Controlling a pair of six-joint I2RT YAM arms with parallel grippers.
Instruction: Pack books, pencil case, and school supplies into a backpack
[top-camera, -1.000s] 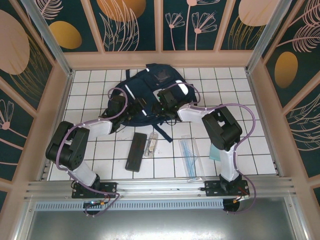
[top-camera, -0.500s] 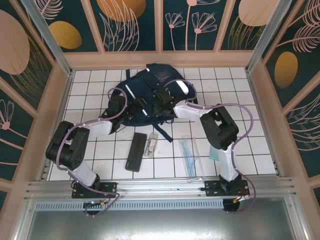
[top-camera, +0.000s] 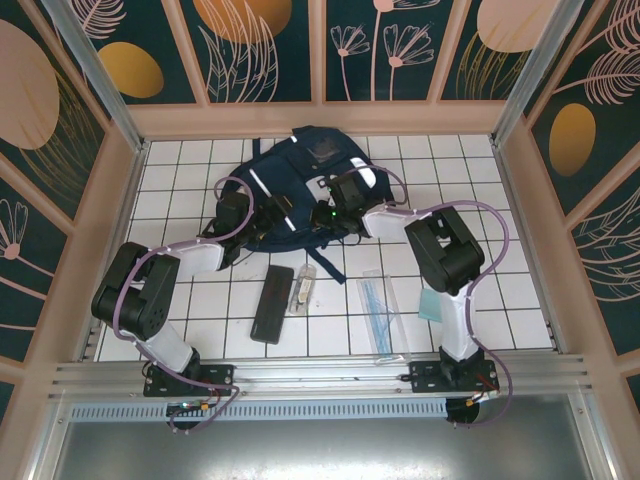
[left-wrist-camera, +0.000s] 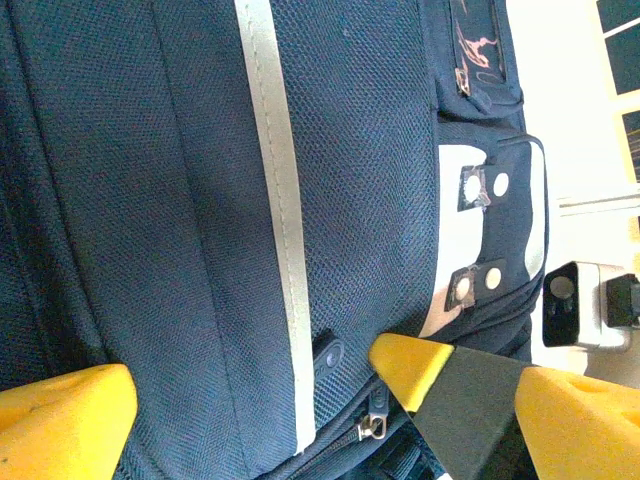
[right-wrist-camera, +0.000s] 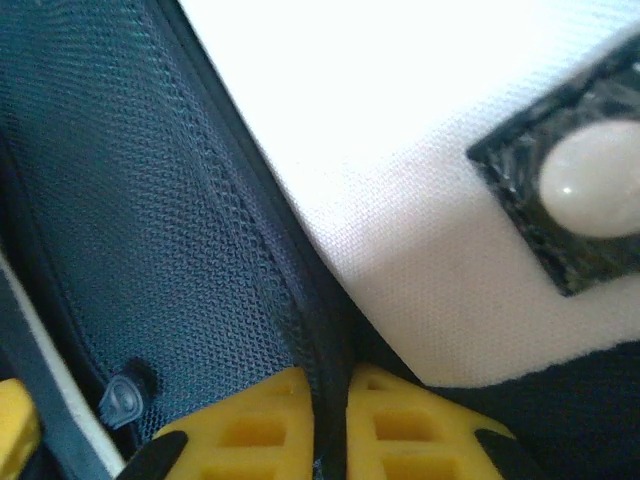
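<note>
The navy backpack (top-camera: 303, 160) lies at the back of the tiled floor, with white stripes and a grey patch. My right gripper (top-camera: 328, 210) is shut on a dark seam of the backpack (right-wrist-camera: 150, 200), its yellow fingertips (right-wrist-camera: 250, 430) pinching the fabric beside a white panel. My left gripper (top-camera: 272, 214) stands wide open over the backpack (left-wrist-camera: 180, 200), next to a zipper pull (left-wrist-camera: 372, 426). The black pencil case (top-camera: 272, 303), the small clear tube (top-camera: 303, 288), the clear ruler set (top-camera: 378, 306) and the teal pad (top-camera: 430, 305) lie on the floor in front. The books are out of view.
Wooden walls close in the floor on three sides, and a metal rail (top-camera: 320, 372) runs along the near edge. A dark backpack strap (top-camera: 328, 262) trails toward the tube. The right arm's camera housing (left-wrist-camera: 578, 305) sits close to my left gripper.
My right gripper has closed on the backpack's seam and shifted slightly to the right. The left arm and the items on the floor have not moved.
</note>
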